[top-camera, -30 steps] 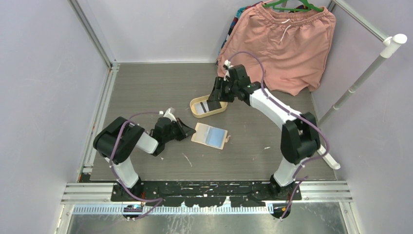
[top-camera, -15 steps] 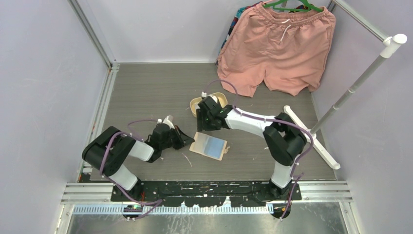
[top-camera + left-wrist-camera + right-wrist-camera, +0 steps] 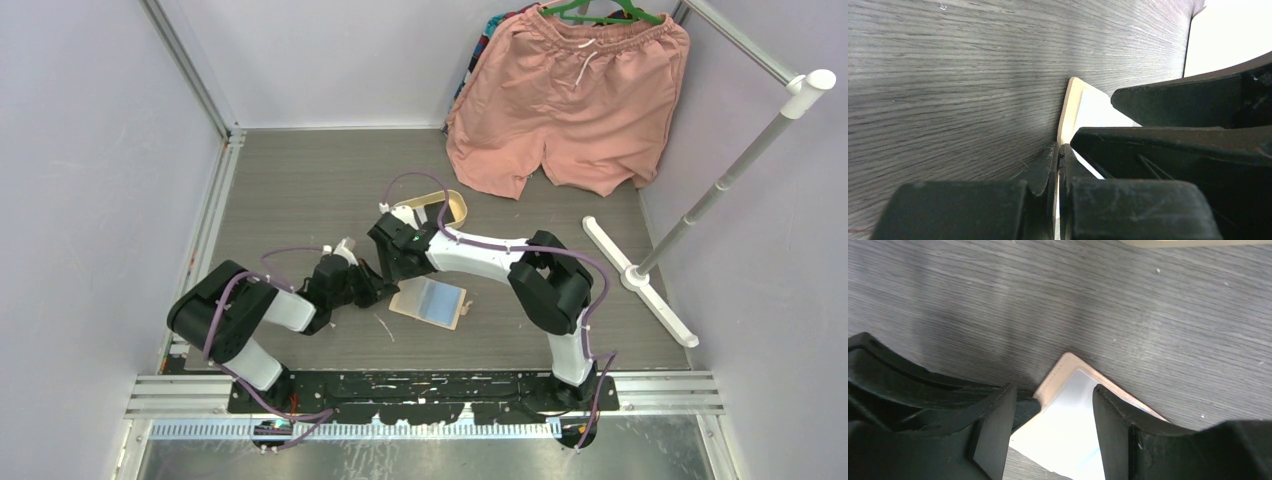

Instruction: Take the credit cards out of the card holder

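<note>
The card holder [image 3: 434, 301] lies open on the table, beige rim up and pale blue-grey lining showing. My left gripper [image 3: 386, 287] is shut on its left edge; in the left wrist view the beige edge [image 3: 1068, 107] runs in between the closed fingertips [image 3: 1058, 150]. My right gripper [image 3: 398, 268] hangs open just over the holder's far left corner [image 3: 1068, 385], one finger on each side of it and nothing held. I cannot tell any credit cards apart from the pale lining.
An oval cream tray [image 3: 456, 207] sits behind the right wrist, its inside partly hidden by the arm and cable. Pink shorts [image 3: 570, 90] hang at the back right. A white rack foot [image 3: 640, 282] lies on the table's right side.
My right arm swung from above the tray down and left to the holder's corner, its jaws opening wider. The left gripper and holder shifted slightly toward the near edge.
</note>
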Robot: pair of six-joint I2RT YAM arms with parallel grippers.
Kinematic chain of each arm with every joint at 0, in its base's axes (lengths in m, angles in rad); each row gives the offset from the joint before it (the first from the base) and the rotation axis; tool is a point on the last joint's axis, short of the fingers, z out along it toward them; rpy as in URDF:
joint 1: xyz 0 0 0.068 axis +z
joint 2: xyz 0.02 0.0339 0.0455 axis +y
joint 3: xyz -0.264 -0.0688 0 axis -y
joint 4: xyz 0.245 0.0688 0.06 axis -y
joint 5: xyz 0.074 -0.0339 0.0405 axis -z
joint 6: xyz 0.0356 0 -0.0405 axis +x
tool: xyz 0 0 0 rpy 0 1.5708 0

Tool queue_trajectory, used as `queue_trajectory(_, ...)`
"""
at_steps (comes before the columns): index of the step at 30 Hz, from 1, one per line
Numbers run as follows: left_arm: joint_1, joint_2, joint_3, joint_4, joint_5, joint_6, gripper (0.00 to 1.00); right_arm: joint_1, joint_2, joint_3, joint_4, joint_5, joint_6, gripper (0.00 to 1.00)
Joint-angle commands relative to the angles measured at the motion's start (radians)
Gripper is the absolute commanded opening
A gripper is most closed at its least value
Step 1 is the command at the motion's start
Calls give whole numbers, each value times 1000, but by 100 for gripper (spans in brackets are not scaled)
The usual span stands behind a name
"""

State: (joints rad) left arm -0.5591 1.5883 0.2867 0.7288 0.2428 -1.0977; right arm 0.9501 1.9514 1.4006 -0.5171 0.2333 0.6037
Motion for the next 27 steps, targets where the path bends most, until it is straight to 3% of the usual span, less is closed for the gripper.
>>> queue_trajectory(1, -10, 55, -63, -255, -66, 53, 0, 2, -11, 21, -66, 88, 8, 63)
queue_trajectory(19, -9, 89, -72, -220, -67, 44, 0, 5, 50, 10, -99, 105, 3, 63)
queue_trajectory(27, -10, 102, -69, -215, -84, 34, 0, 18, 5, -37, -136, 172, -14, 63)
